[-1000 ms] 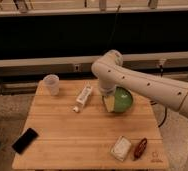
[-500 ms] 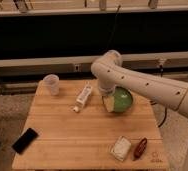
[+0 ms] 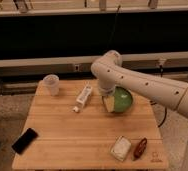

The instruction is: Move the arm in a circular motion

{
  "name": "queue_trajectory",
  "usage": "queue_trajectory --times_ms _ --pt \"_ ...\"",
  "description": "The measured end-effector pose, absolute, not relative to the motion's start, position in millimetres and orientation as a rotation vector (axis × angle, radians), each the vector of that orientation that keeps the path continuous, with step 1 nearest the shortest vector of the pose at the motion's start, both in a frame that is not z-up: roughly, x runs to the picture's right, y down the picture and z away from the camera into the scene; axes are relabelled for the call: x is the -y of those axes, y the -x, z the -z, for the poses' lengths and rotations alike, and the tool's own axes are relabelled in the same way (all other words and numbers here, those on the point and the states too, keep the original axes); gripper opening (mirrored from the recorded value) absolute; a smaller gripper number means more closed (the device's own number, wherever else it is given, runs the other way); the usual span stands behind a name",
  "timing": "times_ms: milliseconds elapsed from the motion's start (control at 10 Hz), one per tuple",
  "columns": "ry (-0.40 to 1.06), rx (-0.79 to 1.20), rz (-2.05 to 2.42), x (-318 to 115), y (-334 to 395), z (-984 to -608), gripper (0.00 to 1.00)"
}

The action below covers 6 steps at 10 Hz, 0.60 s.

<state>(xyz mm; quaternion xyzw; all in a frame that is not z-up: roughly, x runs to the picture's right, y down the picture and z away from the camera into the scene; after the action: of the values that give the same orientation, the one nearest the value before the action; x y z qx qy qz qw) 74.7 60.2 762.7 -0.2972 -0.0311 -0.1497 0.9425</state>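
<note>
The arm (image 3: pixel 142 85), thick, white and dotted with small dark marks, reaches in from the right edge across the wooden table (image 3: pixel 72 132). Its rounded elbow (image 3: pixel 107 64) is above the table's far side, and the last link points down from there. The gripper (image 3: pixel 108 101) hangs at the end of that link, at the left rim of a green bowl (image 3: pixel 122 100), and is mostly hidden by the wrist.
On the table are a clear plastic cup (image 3: pixel 51 84) at the back left, a white bottle (image 3: pixel 83 96) lying on its side, a black phone (image 3: pixel 25 140) at the front left, and a white packet (image 3: pixel 121 148) beside a reddish-brown item (image 3: pixel 140 148) at the front right. A pale railing runs behind.
</note>
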Motion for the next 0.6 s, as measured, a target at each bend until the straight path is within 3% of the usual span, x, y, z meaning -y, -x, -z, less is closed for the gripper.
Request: queue_trajectory --times_ms 600 --pt "0.616 0.073 0.328 -62.0 -74.8 -765.3 0.80"
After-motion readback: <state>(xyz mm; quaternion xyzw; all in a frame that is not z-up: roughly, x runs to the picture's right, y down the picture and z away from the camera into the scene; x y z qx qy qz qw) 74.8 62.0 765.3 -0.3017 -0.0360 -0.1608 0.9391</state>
